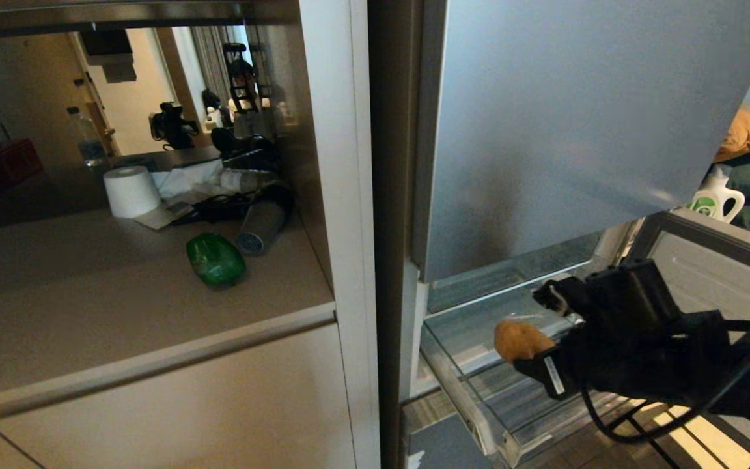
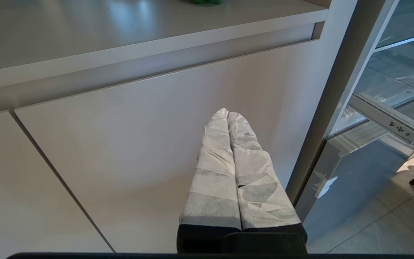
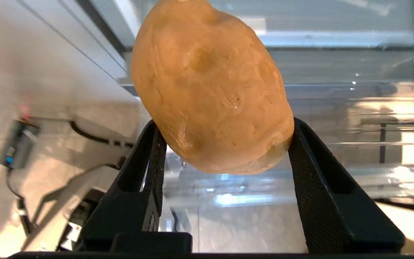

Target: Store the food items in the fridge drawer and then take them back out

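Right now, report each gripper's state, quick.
Left gripper: shut, holding nothing, parked by the cabinet door.
Right gripper: shut on the potato, above the open fridge drawer.

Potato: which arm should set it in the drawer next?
Right. The right pincer already grips the potato above the open drawer. The left pincer is shut, low in front of the cabinet door, holding nothing.
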